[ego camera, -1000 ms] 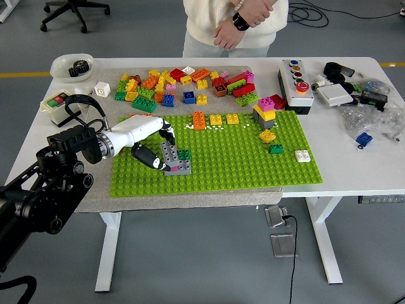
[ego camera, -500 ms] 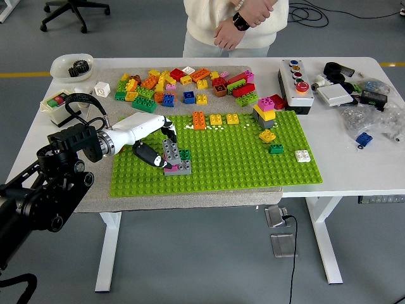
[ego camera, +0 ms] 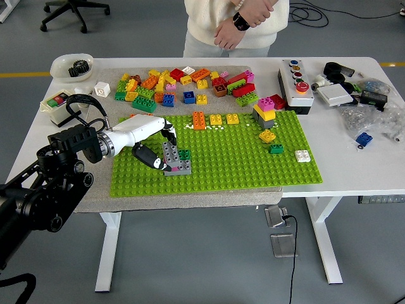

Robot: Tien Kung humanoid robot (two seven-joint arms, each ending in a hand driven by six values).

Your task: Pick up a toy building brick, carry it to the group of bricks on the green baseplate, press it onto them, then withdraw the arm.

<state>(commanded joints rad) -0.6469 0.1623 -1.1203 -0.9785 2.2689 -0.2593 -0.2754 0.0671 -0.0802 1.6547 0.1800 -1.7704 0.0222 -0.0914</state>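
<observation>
Barely shifted since before, left hand (ego camera: 155, 144) seems to grip the grey brick (ego camera: 169, 152), fingertips hidden behind it.

Left hand (ego camera: 154, 144): fingers curled around the grey brick (ego camera: 171, 152), on the brick cluster (ego camera: 178, 162) at the green baseplate's (ego camera: 240, 161) 9 o'clock side.
Loose brick pile (ego camera: 183, 84): at 12 o'clock, beyond the baseplate.
Person (ego camera: 236, 22): at the table's (ego camera: 354, 161) far side, hands clasped.
Button box (ego camera: 295, 83): 2 o'clock of the baseplate.
</observation>
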